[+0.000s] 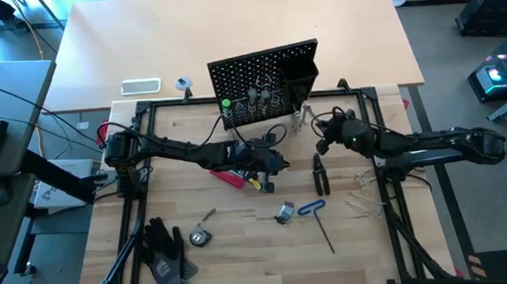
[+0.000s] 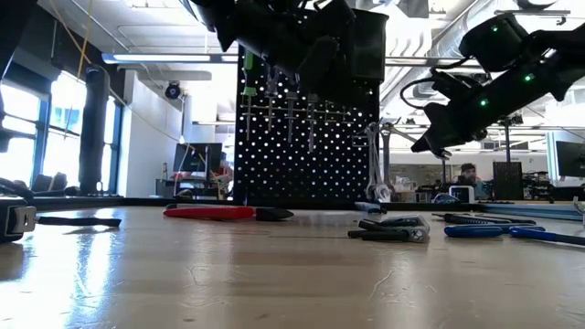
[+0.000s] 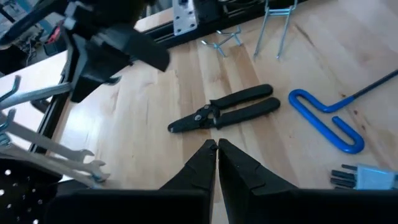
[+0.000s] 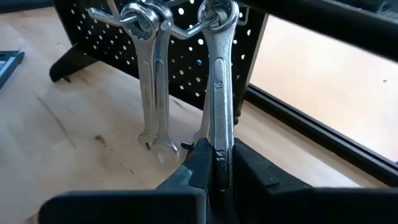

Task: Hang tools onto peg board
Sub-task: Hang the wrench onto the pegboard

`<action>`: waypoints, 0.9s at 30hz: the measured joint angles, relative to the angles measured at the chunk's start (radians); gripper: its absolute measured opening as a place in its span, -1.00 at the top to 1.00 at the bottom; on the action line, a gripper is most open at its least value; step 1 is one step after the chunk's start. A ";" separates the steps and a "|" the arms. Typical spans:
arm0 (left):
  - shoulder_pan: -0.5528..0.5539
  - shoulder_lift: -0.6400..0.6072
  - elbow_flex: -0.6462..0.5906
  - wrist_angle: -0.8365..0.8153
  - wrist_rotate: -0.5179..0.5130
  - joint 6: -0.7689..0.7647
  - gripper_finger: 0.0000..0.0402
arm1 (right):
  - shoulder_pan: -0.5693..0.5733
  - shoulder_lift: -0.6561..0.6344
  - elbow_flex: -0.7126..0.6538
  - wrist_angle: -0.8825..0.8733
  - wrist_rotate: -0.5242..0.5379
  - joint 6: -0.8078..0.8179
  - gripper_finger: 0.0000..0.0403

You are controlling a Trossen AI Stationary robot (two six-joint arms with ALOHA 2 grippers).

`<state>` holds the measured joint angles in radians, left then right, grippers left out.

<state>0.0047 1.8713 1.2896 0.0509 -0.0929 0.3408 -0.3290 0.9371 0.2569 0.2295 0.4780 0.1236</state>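
wrench (image 4: 222, 93) | clamped in right end effector (image 4: 219, 163) at peg board (image 4: 180, 56) hook | left end effector (image 3: 216, 155) closed, empty | pliers (image 3: 224, 111) below

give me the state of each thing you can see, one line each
left gripper: shut, empty, above the table
right gripper: shut on a wrench
wrench: ring end on a peg board hook, hanging upright
other wrenches: hanging on a hook
peg board: upright
pliers: lying on the table, jaws closed
hex key: lying flat
gloves: lying on the table
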 joint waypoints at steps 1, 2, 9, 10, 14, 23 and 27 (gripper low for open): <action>-0.001 0.000 0.000 0.000 0.000 0.000 0.94 | -0.008 0.000 0.000 0.000 -0.014 0.001 0.84; -0.004 0.000 0.000 0.000 0.002 -0.001 0.94 | -0.015 0.000 0.000 0.000 -0.025 0.000 0.83; -0.029 0.000 0.000 0.007 0.000 -0.026 0.94 | -0.045 0.051 0.000 0.057 -0.088 -0.001 0.84; -0.035 0.000 0.000 0.007 -0.001 -0.026 0.94 | -0.047 0.068 0.000 0.072 -0.094 -0.001 0.84; -0.068 0.000 0.000 -0.001 -0.001 -0.026 0.94 | -0.052 0.147 0.001 0.128 -0.097 -0.001 0.81; -0.156 0.000 0.000 -0.107 -0.063 -0.027 0.94 | -0.048 0.215 0.002 0.200 -0.059 -0.030 0.63; -0.197 0.000 0.000 -0.177 -0.118 -0.047 0.94 | -0.036 0.207 0.002 0.192 -0.060 -0.035 0.51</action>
<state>-0.1923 1.8717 1.2896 -0.1264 -0.2109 0.2935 -0.3650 1.1444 0.2592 0.4217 0.4183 0.0888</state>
